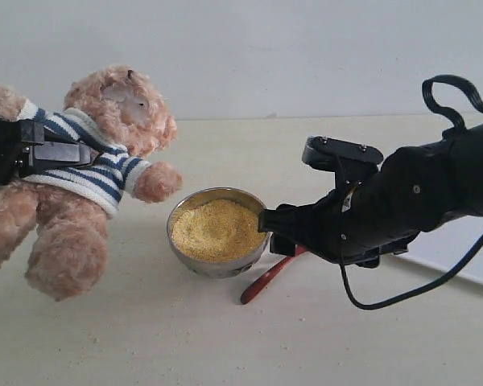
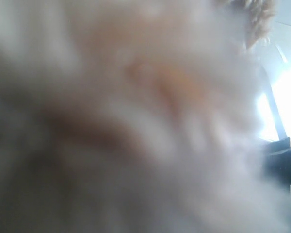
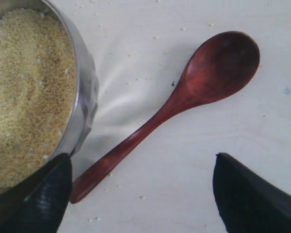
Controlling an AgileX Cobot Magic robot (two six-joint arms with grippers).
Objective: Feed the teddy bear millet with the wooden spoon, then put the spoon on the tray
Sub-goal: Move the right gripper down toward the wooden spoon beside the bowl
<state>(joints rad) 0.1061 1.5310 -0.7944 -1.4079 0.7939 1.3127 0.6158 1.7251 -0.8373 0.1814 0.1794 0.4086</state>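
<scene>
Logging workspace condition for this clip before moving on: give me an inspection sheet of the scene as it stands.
Surface: pale table, flat.
Job's things: teddy bear held tilted; millet heaped in metal bowl; wooden spoon lying on the table beside the bowl, not held; tray partly hidden behind right arm.
Clutter: stray grains on the table.
Grippers: left gripper clamped on the bear's torso; right gripper open over the spoon handle.
Cables: black cable sagging under the right arm.
Surroundings: plain wall.

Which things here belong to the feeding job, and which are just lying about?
Job: fluffy light-brown teddy bear in striped shirt; yellow millet in round metal bowl; dark reddish wooden spoon; flat white tray.
Lying about: spilled grains on pale tabletop.
</scene>
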